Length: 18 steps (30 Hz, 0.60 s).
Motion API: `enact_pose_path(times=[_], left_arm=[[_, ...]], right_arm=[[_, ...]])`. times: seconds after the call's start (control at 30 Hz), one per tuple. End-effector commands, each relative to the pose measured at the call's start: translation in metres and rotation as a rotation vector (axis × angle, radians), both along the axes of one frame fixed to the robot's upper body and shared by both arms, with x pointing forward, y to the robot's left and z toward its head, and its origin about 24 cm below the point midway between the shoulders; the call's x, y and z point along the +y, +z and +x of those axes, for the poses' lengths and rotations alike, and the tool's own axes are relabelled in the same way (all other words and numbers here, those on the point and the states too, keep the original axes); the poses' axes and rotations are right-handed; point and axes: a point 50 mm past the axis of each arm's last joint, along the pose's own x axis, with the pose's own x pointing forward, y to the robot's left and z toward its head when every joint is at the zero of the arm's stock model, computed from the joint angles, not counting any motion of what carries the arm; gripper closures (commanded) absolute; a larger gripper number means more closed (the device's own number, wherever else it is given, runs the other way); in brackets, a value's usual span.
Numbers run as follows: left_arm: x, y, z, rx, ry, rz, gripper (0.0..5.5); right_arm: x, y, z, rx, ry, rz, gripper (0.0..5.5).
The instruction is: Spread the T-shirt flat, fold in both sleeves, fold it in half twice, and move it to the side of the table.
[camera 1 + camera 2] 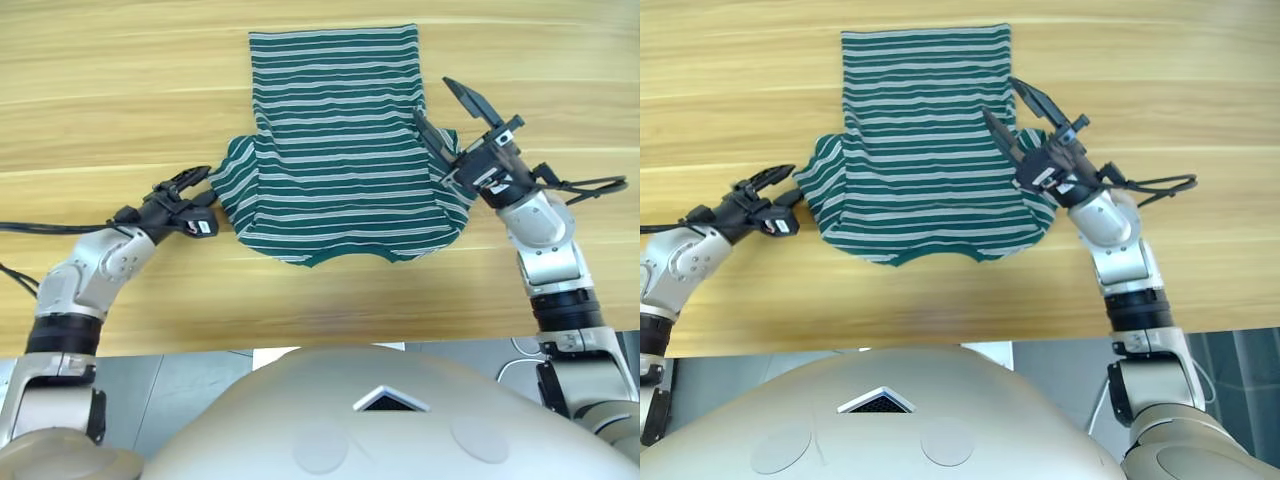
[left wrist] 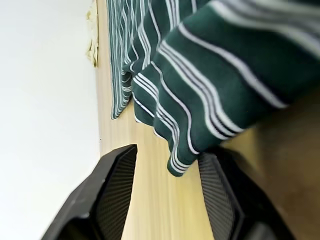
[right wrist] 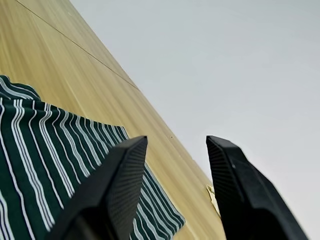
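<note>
A dark green T-shirt [image 1: 335,150] with thin white stripes lies on the wooden table [image 1: 100,80], collar toward me and hem at the far side. Its left sleeve [image 1: 232,170] sticks out sideways. My left gripper [image 1: 210,185] sits low on the table at that sleeve, open, with the sleeve's hem [image 2: 175,162] hanging between its two fingers. My right gripper [image 1: 450,115] is raised over the shirt's right edge near the shoulder, open and holding nothing; the striped cloth [image 3: 50,150] lies below its fingers [image 3: 125,175]. The right sleeve is bunched beneath that arm.
Bare wood surrounds the shirt on the left, right and far sides. The table's front edge [image 1: 150,350] runs close to me. A black cable [image 1: 590,185] loops off the right wrist, and another cable [image 1: 40,228] trails from the left arm.
</note>
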Motion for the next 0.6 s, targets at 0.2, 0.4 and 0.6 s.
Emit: enact_pose_path(times=[0.2, 0.4, 0.6], left_arm=[[0.0032, -0.0188, -0.0058, 0.090, 0.002, 0.063, 3.78], [-0.0014, -0.0223, -0.0063, 0.114, -0.029, 0.072, 4.65], [0.0013, -0.0194, -0.0061, 0.084, -0.021, 0.077, 5.37]], right_arm=[[-0.0016, -0.0015, 0.0018, -0.014, -0.011, -0.003, 3.29], [-0.0036, -0.0032, 0.0018, -0.015, -0.020, 0.002, 3.29], [-0.0037, -0.0040, 0.0002, -0.014, -0.020, 0.008, 3.29]])
